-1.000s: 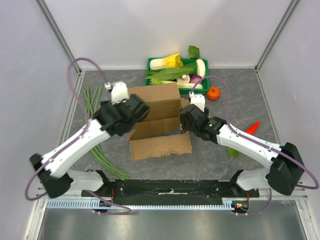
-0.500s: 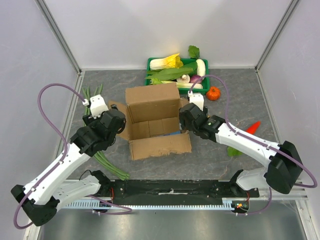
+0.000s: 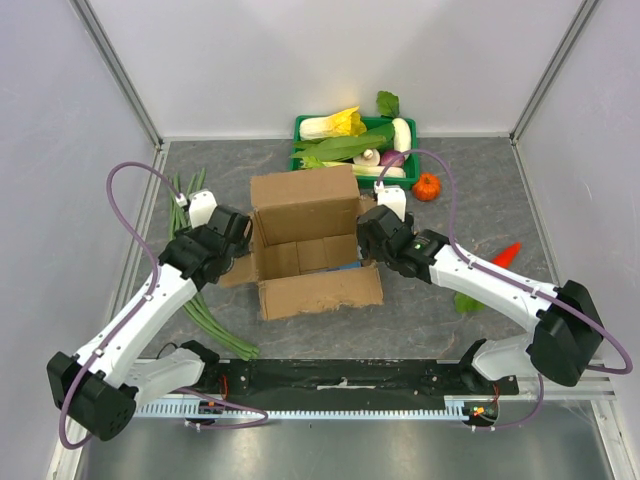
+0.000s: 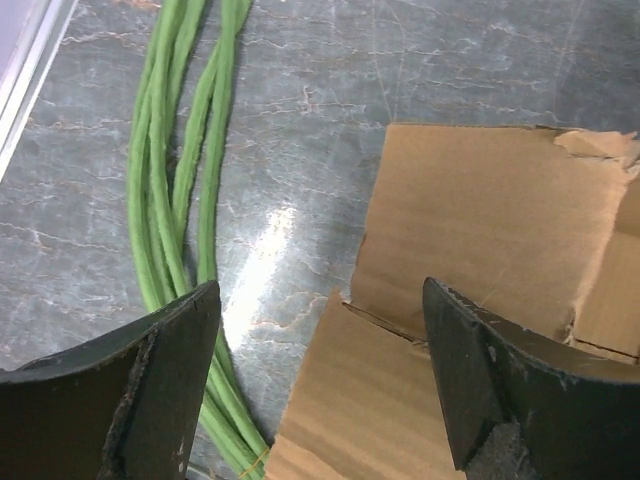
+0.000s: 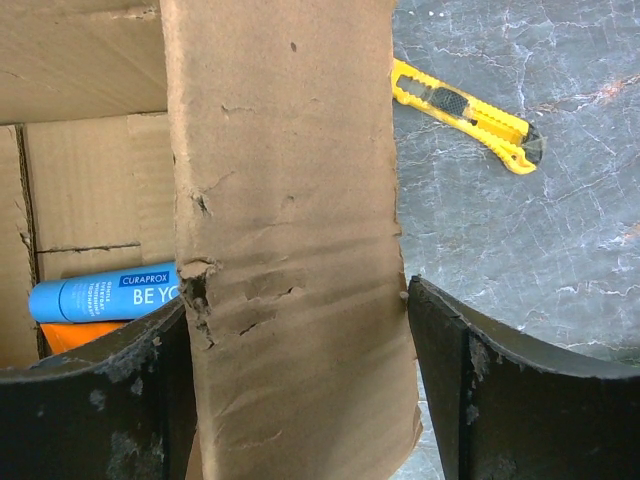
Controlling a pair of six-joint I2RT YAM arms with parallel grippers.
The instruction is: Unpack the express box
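left flap (image 4: pixel 470 220) sits under your left gripper (image 4: pixel 320 340), fingers spread; long beans (image 4: pixel 170 200) crowd left edge of worktop (image 3: pixel 480 165). right flap (image 5: pixel 290 230) stands between your right gripper (image 5: pixel 300 340) fingers. express box (image 3: pixel 300 205) mouth unblocked from above. bare room at far right corner, past pumpkin (image 3: pixel 427 186).

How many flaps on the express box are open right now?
4. Far flap toward the green tray, near flap folded down in front, left flap spread out under the left gripper, right flap by the right gripper. None appears hidden.
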